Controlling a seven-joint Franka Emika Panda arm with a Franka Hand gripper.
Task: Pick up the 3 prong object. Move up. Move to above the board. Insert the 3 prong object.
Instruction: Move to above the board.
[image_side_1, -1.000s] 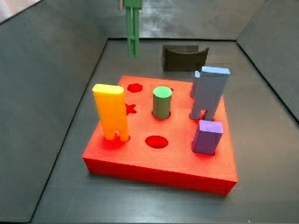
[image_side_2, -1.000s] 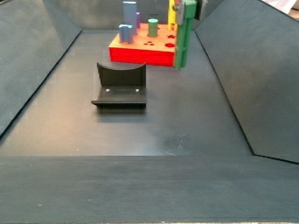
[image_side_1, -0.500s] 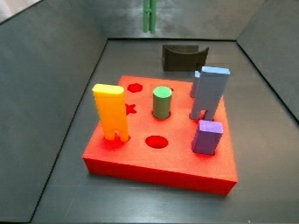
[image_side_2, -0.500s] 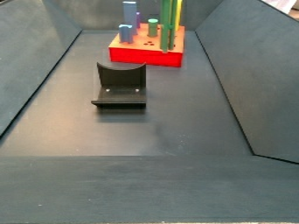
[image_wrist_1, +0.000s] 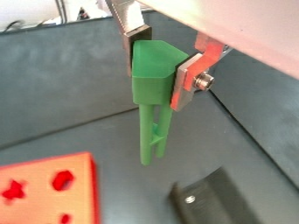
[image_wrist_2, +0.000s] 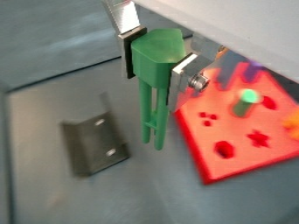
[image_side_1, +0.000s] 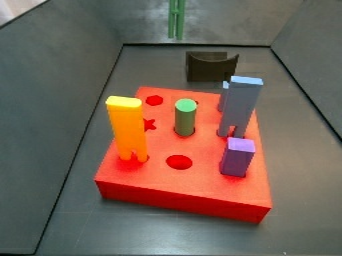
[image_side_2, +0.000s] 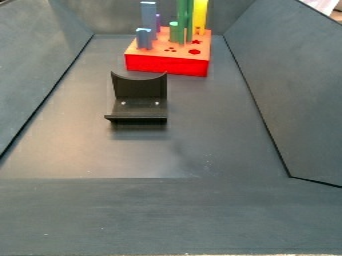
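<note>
My gripper (image_wrist_1: 158, 72) is shut on the blocky head of the 3 prong object (image_wrist_1: 149, 131), a slim green piece whose thin legs hang straight down. Both wrist views show this grip, also from the other angle (image_wrist_2: 155, 63). The legs (image_wrist_2: 152, 118) hang in the air over dark floor, off the edge of the red board (image_wrist_2: 239, 131). In a side view only the legs (image_side_1: 178, 20) show at the top edge, behind the board (image_side_1: 201, 185); the fingers are out of frame there. In the other side view the green piece (image_side_2: 186, 14) shows faintly above the board (image_side_2: 170, 66).
On the board stand an orange block (image_side_1: 126, 127), a short green cylinder (image_side_1: 185, 117), a tall blue-grey block (image_side_1: 241, 105) and a purple block (image_side_1: 238, 157). The fixture (image_side_1: 207, 66) stands on the floor beyond the board, also seen in a wrist view (image_wrist_2: 93, 144). Sloped dark walls enclose the floor.
The gripper has carried the 3 prong object upward and sideways; in a side view its legs rose and shifted right along the top edge. The pieces on the board have not moved.
</note>
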